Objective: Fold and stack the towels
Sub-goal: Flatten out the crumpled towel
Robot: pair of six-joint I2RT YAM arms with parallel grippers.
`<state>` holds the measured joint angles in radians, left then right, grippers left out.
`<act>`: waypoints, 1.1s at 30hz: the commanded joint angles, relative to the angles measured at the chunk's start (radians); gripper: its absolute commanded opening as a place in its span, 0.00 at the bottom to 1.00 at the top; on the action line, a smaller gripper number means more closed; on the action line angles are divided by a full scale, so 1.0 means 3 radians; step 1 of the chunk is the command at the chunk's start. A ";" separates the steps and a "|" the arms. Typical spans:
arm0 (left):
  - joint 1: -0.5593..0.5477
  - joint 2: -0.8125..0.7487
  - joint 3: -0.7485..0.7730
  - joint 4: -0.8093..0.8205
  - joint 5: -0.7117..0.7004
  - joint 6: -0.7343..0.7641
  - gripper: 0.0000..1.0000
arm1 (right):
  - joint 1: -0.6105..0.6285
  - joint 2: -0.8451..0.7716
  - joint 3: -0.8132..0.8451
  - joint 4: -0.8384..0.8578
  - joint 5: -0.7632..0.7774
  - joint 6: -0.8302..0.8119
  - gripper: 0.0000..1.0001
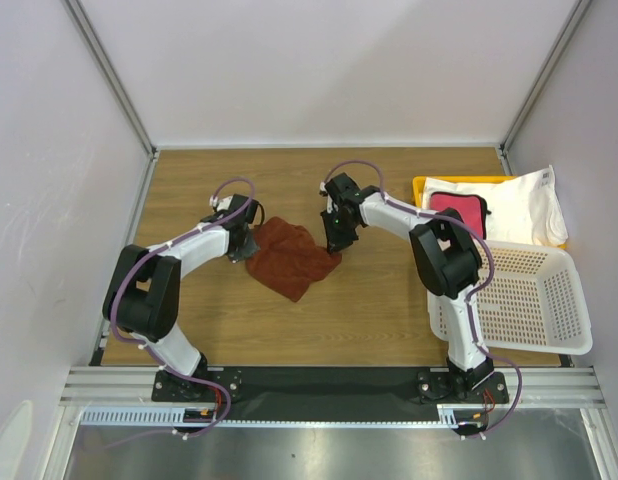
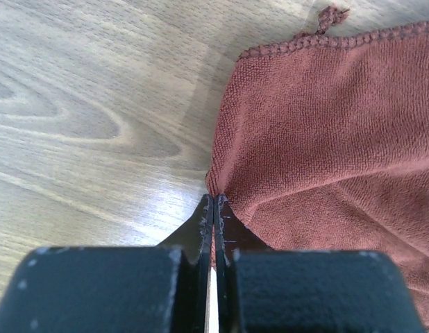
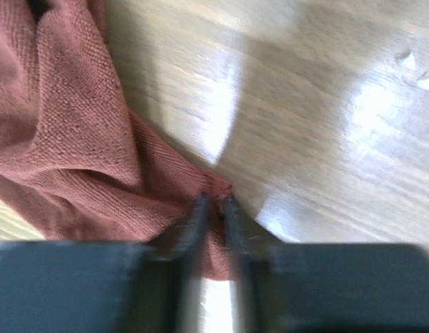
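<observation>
A reddish-brown towel lies crumpled on the wooden table between the two arms. My left gripper is shut on its left edge; in the left wrist view the fingertips pinch a fold of the cloth. My right gripper is at the towel's right corner. In the right wrist view its jaws stand close together with a bit of the cloth between them. A magenta-pink towel and a white towel lie at the right.
The pink towel rests on a yellow tray at the back right, on top of the white towel. A white perforated basket stands at the front right beside the right arm. Walls enclose the table on three sides.
</observation>
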<state>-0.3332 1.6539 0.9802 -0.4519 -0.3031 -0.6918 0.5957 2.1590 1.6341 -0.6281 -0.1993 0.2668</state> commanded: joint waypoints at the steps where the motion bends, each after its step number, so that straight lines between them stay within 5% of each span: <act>1: 0.0022 -0.0108 0.0000 0.0008 -0.0084 -0.0092 0.00 | 0.0009 -0.0196 -0.0093 -0.0064 0.0168 -0.0117 0.07; 2: 0.0022 -0.0134 0.0015 -0.0012 -0.0124 -0.0077 0.00 | -0.0002 -0.0288 -0.0124 -0.0049 0.0290 -0.0112 0.00; 12: 0.0022 -0.0226 0.0307 -0.0202 -0.0064 0.0010 0.00 | -0.0492 -0.1167 -0.0665 0.0207 0.0787 0.0236 0.00; 25: -0.0065 0.0244 0.0731 -0.0370 0.0478 0.0199 0.01 | -0.0774 -0.1250 -0.1003 -0.0218 0.0598 0.0123 0.00; 33: -0.0152 0.0132 0.0721 -0.0288 0.0484 0.0179 0.22 | -0.0942 -0.0984 -0.0723 -0.0202 0.0368 0.0108 0.06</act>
<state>-0.3626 1.7306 1.1599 -0.5396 -0.1467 -0.6525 0.3359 1.8347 1.3506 -0.6769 -0.0597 0.3141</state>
